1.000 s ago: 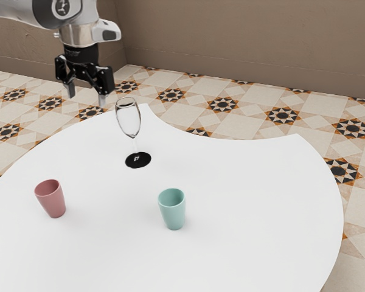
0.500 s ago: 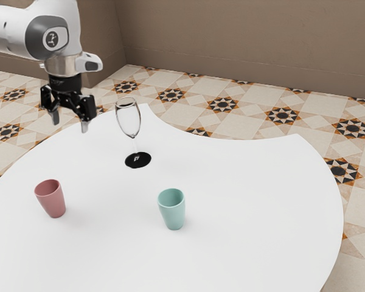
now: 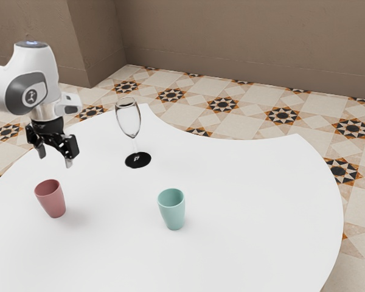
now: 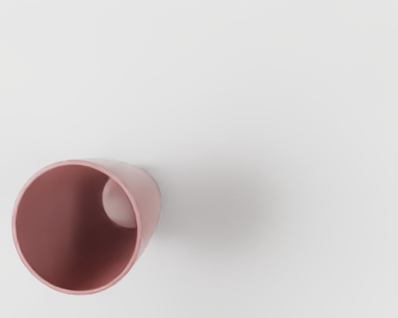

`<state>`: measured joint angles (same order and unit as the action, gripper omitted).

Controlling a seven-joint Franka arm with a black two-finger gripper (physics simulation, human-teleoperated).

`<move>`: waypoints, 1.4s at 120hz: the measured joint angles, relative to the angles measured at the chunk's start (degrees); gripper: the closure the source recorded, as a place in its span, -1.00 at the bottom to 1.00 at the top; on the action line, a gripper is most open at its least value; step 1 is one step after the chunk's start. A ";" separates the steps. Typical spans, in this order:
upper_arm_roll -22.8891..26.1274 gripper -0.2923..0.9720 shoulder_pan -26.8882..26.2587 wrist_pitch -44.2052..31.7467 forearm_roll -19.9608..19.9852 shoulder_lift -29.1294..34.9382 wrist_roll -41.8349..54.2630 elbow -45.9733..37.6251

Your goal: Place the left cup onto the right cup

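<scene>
A pink cup (image 3: 50, 198) stands upright on the white table (image 3: 243, 201) at the exterior view's left. A teal cup (image 3: 171, 208) stands upright to its right, near the table's middle. My gripper (image 3: 53, 156) hangs open a little above and behind the pink cup, with nothing between its fingers. From above, the wrist view looks into the pink cup (image 4: 83, 225), showing its round rim and dark inside on the bare white table.
A clear wine glass (image 3: 129, 125) on a black base (image 3: 137, 160) stands behind the two cups, to the right of my gripper. The table's curved far edge meets a patterned tile floor (image 3: 261, 115).
My arm has swung down and toward the exterior view's left, from behind the wine glass to just above the pink cup. The cups and the glass have stayed put.
</scene>
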<state>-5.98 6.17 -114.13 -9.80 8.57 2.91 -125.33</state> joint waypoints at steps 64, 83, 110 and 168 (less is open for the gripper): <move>-1.03 -0.54 1.52 -10.63 -2.33 -3.01 -2.67 -6.16; -3.01 -0.54 1.89 -13.02 -2.96 -4.99 -2.98 -6.24; -3.35 -0.54 3.99 -16.44 -3.17 -8.57 -2.99 -6.26; -2.73 -0.54 0.82 -20.45 -2.82 -10.48 -3.26 -6.41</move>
<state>-8.71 6.99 -134.59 -12.62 -1.91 -0.35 -131.75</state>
